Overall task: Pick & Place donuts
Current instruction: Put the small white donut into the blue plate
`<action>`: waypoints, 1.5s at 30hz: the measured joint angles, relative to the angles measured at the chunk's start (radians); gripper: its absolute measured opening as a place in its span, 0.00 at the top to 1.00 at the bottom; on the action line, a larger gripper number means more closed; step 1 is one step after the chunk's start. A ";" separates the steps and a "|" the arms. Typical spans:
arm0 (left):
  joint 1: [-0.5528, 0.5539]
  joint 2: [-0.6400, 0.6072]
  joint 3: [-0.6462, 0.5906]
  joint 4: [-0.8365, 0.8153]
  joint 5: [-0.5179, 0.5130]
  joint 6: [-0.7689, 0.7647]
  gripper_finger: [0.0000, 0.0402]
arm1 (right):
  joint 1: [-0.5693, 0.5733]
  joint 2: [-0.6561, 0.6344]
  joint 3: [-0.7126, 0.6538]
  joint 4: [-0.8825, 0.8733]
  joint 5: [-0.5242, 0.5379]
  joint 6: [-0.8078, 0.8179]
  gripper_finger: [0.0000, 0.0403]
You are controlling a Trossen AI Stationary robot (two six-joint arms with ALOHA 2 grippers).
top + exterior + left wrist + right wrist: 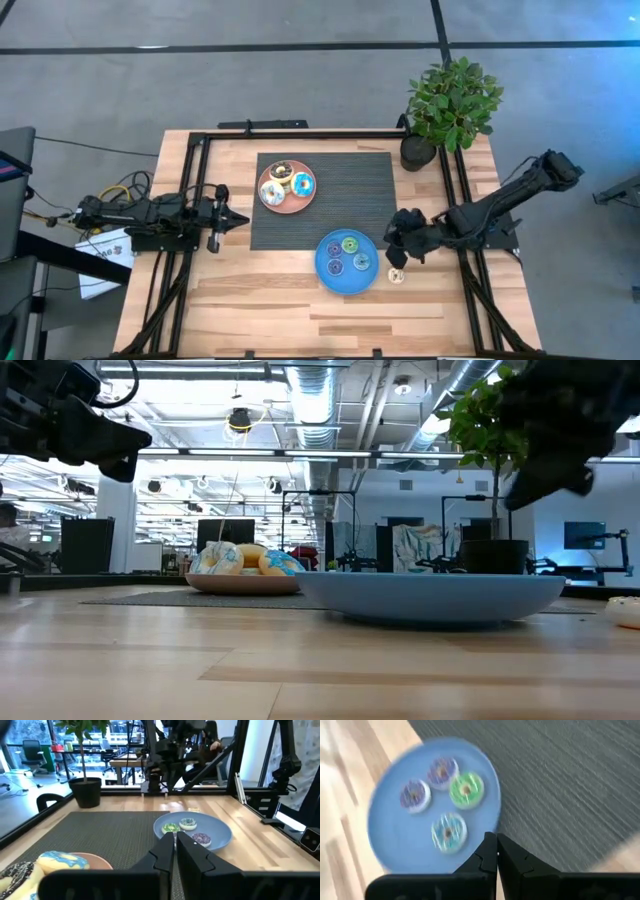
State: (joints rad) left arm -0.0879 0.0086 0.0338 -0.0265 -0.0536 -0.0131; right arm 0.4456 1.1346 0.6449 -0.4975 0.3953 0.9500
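Your right gripper (496,851), fingers pressed together and holding nothing, hangs just right of the blue plate (327,272).
Donuts (350,244) sit there and on the pink plate (270,203); one cream donut (397,276) lies on the wooden table (250,300). Left gripper (236,218) waits clenched at the mat's (350,190) left edge.

Right gripper (496,851): fingers closed together, above the blue plate (390,855) rim. Plate holds four donuts: two purple (415,796), one green (466,789), one blue (449,833). Dark mat (560,790) adjacent.
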 joint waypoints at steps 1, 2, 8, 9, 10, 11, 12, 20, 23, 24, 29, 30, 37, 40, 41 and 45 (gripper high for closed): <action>0.000 0.000 0.000 0.000 0.000 0.006 0.97 | 0.022 0.016 0.039 -0.077 -0.002 0.039 1.00; 0.000 0.000 0.000 0.000 0.000 0.009 0.97 | 0.045 0.041 0.081 -0.146 -0.007 0.085 1.00; 0.000 0.000 0.000 -0.001 0.000 0.014 0.97 | 0.146 0.242 0.293 -0.548 -0.191 0.404 1.00; 0.000 0.000 0.000 -0.001 0.000 0.017 0.97 | 0.155 0.272 0.318 -0.592 -0.221 0.430 1.00; 0.000 0.000 0.000 -0.001 0.000 0.017 0.97 | 0.165 0.298 0.340 -0.619 -0.242 0.450 0.99; 0.000 0.000 0.000 -0.001 0.000 0.016 0.97 | 0.174 0.322 0.360 -0.625 -0.259 0.466 0.99; 0.000 0.000 0.000 -0.001 0.000 0.012 0.97 | 0.181 0.342 0.376 -0.619 -0.272 0.472 0.98; 0.000 0.000 0.000 -0.001 0.001 0.011 0.97 | 0.193 0.446 0.402 -0.507 -0.361 0.466 0.77; 0.000 0.000 -0.001 -0.001 0.001 0.013 0.97 | 0.192 0.488 0.402 -0.498 -0.383 0.449 0.65; 0.000 0.000 -0.001 -0.001 0.001 0.014 0.97 | 0.192 0.500 0.402 -0.485 -0.389 0.428 0.61; 0.000 0.000 -0.001 -0.001 0.001 0.009 0.97 | 0.183 0.554 0.402 -0.447 -0.397 0.376 0.39; 0.000 0.000 -0.001 -0.001 0.002 0.012 0.97 | 0.177 0.563 0.402 -0.452 -0.397 0.364 0.36; 0.000 0.000 -0.001 -0.002 0.002 0.013 0.97 | 0.140 0.634 0.401 -0.430 -0.397 0.235 0.17; 0.000 0.000 -0.001 -0.002 0.002 0.016 0.97 | 0.119 0.663 0.401 -0.430 -0.397 0.200 0.13; 0.000 0.000 -0.001 -0.002 0.002 0.015 0.97 | 0.113 0.669 0.402 -0.431 -0.401 0.187 0.13; 0.000 0.000 -0.001 -0.002 0.002 0.011 0.97 | 0.092 0.681 0.404 -0.424 -0.406 0.143 0.18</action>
State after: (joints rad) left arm -0.0879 0.0086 0.0326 -0.0280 -0.0517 -0.0017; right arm 0.5380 1.8156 1.0485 -0.9215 -0.0107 1.0927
